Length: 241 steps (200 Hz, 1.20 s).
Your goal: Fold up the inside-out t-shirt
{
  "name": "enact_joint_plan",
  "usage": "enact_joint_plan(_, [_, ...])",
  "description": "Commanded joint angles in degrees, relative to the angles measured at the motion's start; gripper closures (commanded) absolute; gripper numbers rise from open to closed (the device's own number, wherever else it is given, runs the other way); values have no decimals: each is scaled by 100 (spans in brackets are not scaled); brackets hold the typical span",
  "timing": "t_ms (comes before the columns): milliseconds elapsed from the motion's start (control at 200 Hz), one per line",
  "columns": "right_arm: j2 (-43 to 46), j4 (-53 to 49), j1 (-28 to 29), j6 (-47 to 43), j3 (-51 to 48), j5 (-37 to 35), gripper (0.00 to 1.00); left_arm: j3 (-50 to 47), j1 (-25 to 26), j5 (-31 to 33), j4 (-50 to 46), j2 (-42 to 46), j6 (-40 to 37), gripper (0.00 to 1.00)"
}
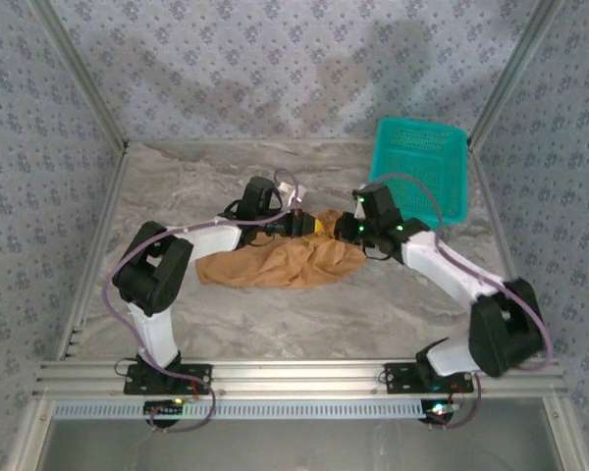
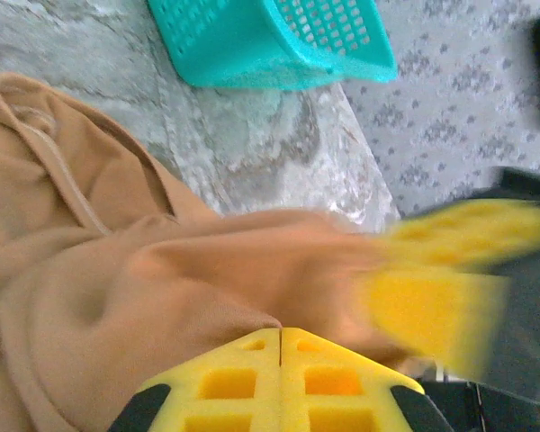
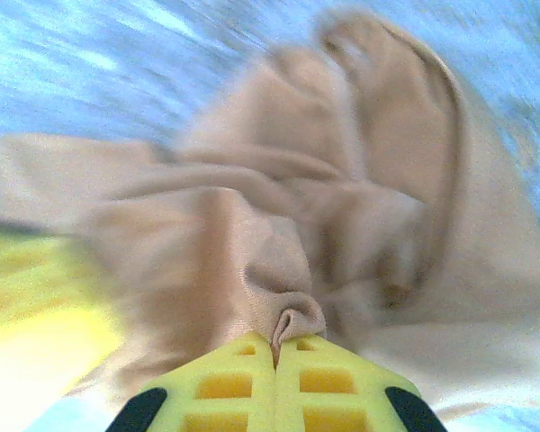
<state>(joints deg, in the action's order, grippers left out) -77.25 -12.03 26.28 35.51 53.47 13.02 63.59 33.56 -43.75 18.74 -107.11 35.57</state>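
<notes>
The inside-out t-shirt [image 1: 275,261] lies in a crumpled heap on the tabletop [image 1: 177,186], near the teal basket [image 1: 412,137], on the side toward the arm bases. Both grippers meet at the heap's basket-side edge. The right gripper [image 3: 274,344] has its jaws clenched on a pinch of cloth, and the left gripper [image 2: 281,335] looks clamped on a fold too. I'd call this the straightening-out step — next they'd need to draw apart and spread it flat.

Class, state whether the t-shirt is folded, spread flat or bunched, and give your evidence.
Bunched. The t-shirt lies in a crumpled, wrinkled heap; the left pincer and right pincer each pinch its cloth.
</notes>
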Motion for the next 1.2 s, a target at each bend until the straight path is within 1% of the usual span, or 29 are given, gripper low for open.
enact_joint_plan(0, [550,1412,-226,-74,-370,1262,100,11,-60,97,590,-231,389,100])
enact_joint_plan(75, [707,1967,-365,112,-622,1808,100,39,-69,113,764,-348,538,100])
enact_joint_plan(155, [779,2187,-478,211,-794,2132,100,38,-63,106,1027,-475,721,100])
enact_joint_plan(205, [820,2213,-546,212,-936,2163,100,38,-60,88,1156,-538,819,100])
enact_joint_plan(260, [868,2192,-641,177,-1135,2038,100,38,-60,62,1216,-582,940,100])
enact_joint_plan(325, [863,2187,-863,193,-1408,1954,100,58,-74,-24,1196,-599,1004,100])
enact_joint_plan(365, [829,2010,-1007,179,-1532,1709,100,19,-69,-29,1217,-560,1004,100])
enact_joint_plan(470, [608,726,-1241,98,-1522,423,100,-57,-52,-20,1306,-494,1046,100])
enact_joint_plan(480, [567,644,-1260,-41,-1506,351,100,-57,-47,-20,1314,-495,1054,100])
enact_joint_plan(530, [312,401,-1317,-199,-1421,270,99,-36,-7,-20,1338,-516,1069,100])
enact_joint_plan(610, [-152,-174,-1337,-227,-1095,208,90,36,97,1,1352,-613,1076,100])
enact_joint_plan(670, [-320,-549,-1287,-199,-867,63,83,106,185,13,1367,-733,1100,100])
enact_joint_plan(695, [-305,-700,-1249,-150,-808,-74,81,132,225,16,1372,-782,1118,100])
enact_joint_plan(755, [-148,-1010,-1172,-76,-703,-438,80,162,302,39,1404,-864,1149,100])
enact_joint_plan(845, [264,-1643,-990,-27,-481,-1259,78,149,413,116,1404,-932,1172,100])
enact_joint_plan(864, [358,-1746,-931,-14,-445,-1401,78,166,437,115,1375,-949,1174,100])
enact_joint_plan(914, [587,-1881,-806,9,-383,-1617,83,171,496,119,1364,-975,1188,100])
enact_joint_plan(1009, [791,-1755,-567,-71,-357,-1432,92,145,605,173,1331,-987,1129,100])
enact_joint_plan(1064, [692,-1678,-455,-158,-323,-1249,96,131,649,212,1282,-986,1100,100])
enact_joint_plan(1199, [66,-1628,-177,-446,-162,-1038,98,75,771,274,1129,-898,1019,100])
